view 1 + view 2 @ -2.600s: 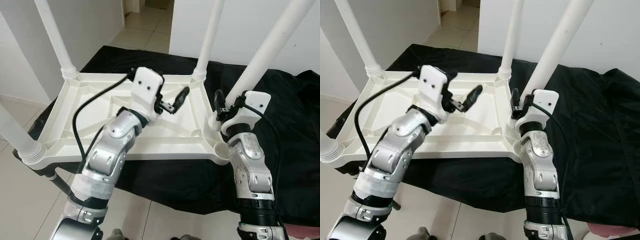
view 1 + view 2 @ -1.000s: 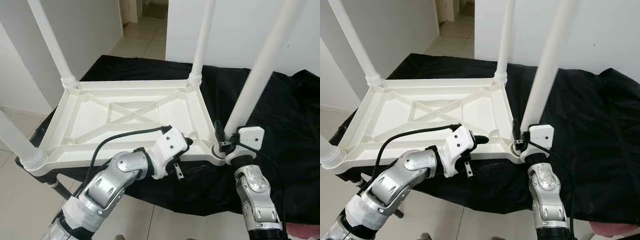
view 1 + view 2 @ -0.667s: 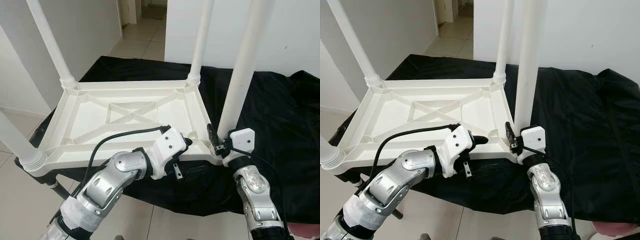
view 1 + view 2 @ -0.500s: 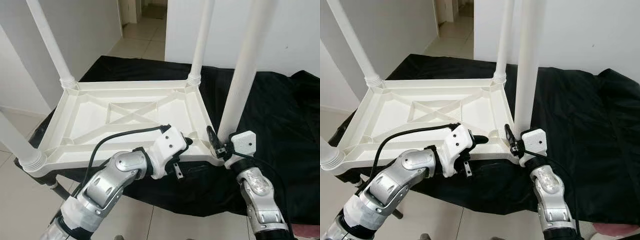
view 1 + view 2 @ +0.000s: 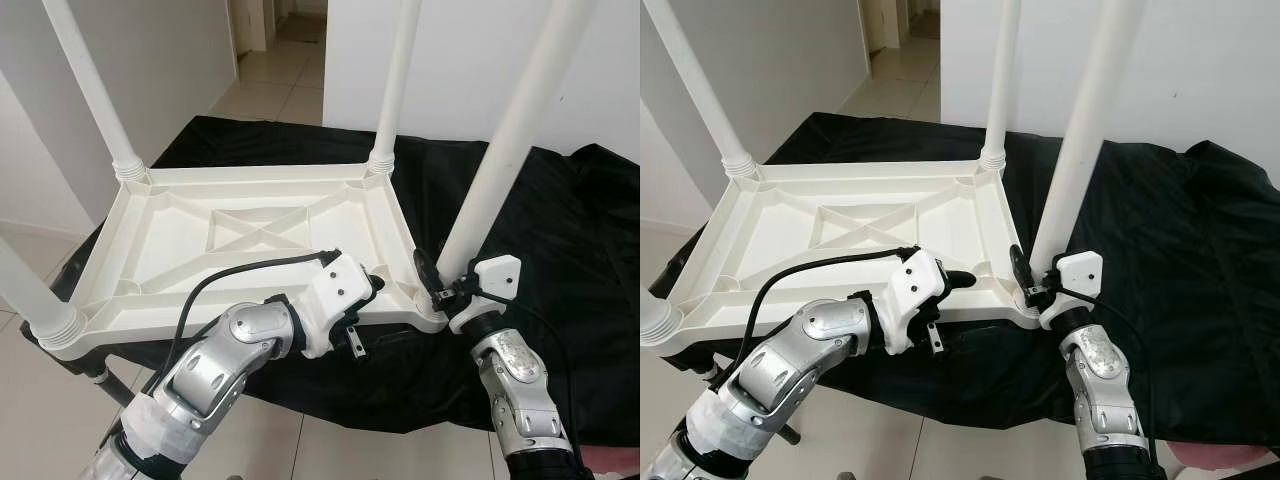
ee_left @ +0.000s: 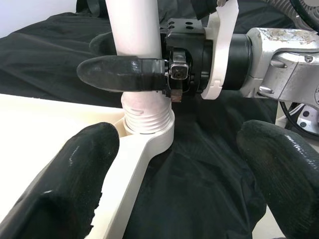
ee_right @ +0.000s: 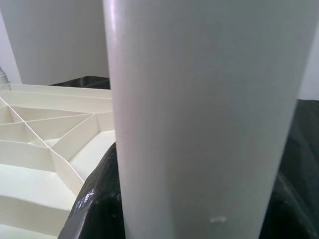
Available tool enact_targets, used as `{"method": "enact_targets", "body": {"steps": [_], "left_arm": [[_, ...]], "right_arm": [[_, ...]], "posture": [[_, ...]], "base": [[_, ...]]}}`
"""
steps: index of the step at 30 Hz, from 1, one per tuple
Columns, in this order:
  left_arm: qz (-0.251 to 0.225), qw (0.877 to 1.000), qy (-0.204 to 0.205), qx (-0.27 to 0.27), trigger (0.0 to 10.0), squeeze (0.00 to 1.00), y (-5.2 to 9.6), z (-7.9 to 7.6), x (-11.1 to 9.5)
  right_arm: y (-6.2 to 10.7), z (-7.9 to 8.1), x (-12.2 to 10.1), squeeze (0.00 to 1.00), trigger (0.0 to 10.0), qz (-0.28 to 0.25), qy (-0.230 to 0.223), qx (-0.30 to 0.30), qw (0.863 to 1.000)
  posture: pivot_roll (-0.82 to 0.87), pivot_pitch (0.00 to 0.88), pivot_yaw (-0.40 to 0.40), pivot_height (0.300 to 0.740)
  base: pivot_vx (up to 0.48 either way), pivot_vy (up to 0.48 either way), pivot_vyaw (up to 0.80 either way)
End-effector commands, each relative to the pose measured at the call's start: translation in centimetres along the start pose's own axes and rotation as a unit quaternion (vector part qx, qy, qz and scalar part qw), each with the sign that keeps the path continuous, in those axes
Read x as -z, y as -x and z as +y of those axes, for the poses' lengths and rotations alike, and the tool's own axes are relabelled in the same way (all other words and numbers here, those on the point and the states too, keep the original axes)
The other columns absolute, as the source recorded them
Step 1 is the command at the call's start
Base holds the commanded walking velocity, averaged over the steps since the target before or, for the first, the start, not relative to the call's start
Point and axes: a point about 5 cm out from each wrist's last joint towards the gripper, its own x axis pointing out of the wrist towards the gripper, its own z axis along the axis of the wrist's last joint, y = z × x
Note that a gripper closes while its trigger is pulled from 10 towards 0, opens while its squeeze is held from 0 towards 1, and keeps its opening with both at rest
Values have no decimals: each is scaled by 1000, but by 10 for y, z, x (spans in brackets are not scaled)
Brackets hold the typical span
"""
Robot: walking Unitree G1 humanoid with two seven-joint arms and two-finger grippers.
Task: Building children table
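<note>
Nearest us, our left gripper [image 6: 164, 164] hung just off the near edge of the upturned white tabletop [image 5: 250, 235], jaws spread wide and empty. At the tabletop's near right corner our right gripper [image 5: 437, 285] was clamped on the base of the fourth leg [image 5: 505, 160], just above its threaded collar in the socket. The table lay on a black cloth [image 5: 560, 230], three other legs standing up. We judged the hollow plastic light, stiff and rather slick, best gripped low by the collar.

silver arms [image 5: 225, 360], white wrist housings [image 5: 335, 300], black cable [image 5: 215, 285]
</note>
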Motion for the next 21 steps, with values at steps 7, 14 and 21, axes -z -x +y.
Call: {"method": "enact_targets", "body": {"steps": [7, 14, 21], "left_arm": [[-2, 1000, -9, -6, 10000, 0, 2, 1, -5], [-3, 1000, -9, -8, 10000, 0, 2, 0, -5], [-2, 1000, -8, -9, 10000, 0, 2, -1, -4]], "right_arm": [[14, 4, 39, 0, 10000, 103, -65, 21, 992], [16, 12, 42, 0, 10000, 101, -41, 27, 994], [18, 16, 38, 0, 10000, 83, -43, 61, 994]], "posture": [[-64, 0, 0, 740], [-63, 0, -8, 740], [-58, 0, -16, 740]], "base": [[0, 0, 0], [0, 0, 0], [0, 0, 0]]}}
